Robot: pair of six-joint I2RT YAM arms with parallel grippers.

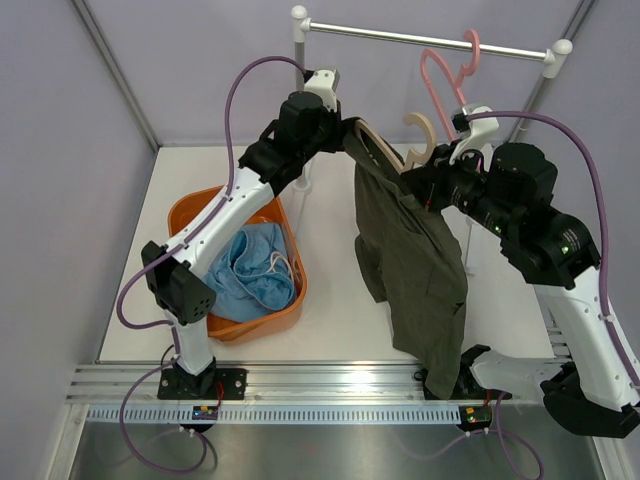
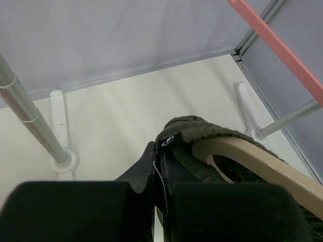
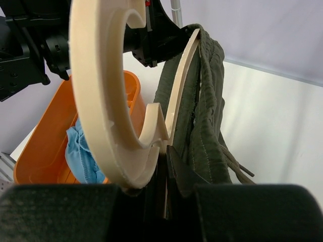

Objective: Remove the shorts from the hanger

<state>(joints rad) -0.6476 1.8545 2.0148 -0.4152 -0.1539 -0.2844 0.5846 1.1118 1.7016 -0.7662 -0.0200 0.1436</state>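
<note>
The dark olive-green shorts (image 1: 410,260) hang limp over a cream hanger (image 1: 385,145) held in the air between my arms. My left gripper (image 1: 348,128) is shut on the shorts' waistband at the hanger's left end; the left wrist view shows the pinched waistband (image 2: 181,132) beside the hanger arm (image 2: 252,161). My right gripper (image 1: 420,180) is shut on the hanger just below its hook (image 3: 101,101), with the shorts (image 3: 202,111) draped past it. The light blue shorts (image 1: 255,270) lie crumpled in the orange basket (image 1: 225,325).
A clothes rail (image 1: 420,38) on white posts stands at the back with a pink hanger (image 1: 445,75) on it. The rail's post foot (image 2: 63,159) is near the left gripper. The basket also shows in the right wrist view (image 3: 45,141). Walls enclose the table.
</note>
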